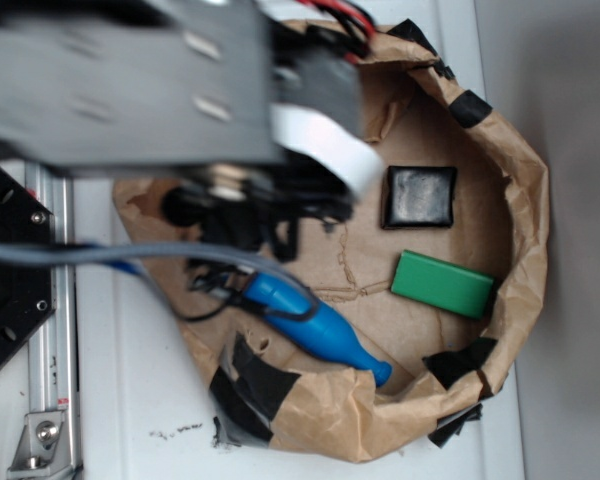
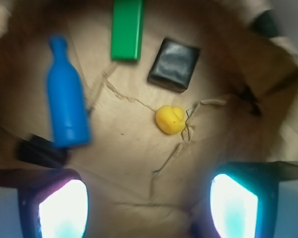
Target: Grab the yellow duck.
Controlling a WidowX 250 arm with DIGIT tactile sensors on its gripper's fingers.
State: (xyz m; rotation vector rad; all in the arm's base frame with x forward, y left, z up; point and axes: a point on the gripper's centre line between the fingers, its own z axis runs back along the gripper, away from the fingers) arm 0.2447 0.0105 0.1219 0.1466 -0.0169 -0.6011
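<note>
The yellow duck lies on the brown paper floor in the wrist view, just below a black square block. My gripper hangs above the paper, open, with bare paper between its two fingers. The duck sits ahead of the fingers, apart from them and slightly right of centre. In the exterior view the arm covers the duck, so it does not show there.
A blue bottle lies at the bottom and a green block to the right. All sit inside a crumpled brown paper bag wall patched with black tape. A metal rail runs along the left.
</note>
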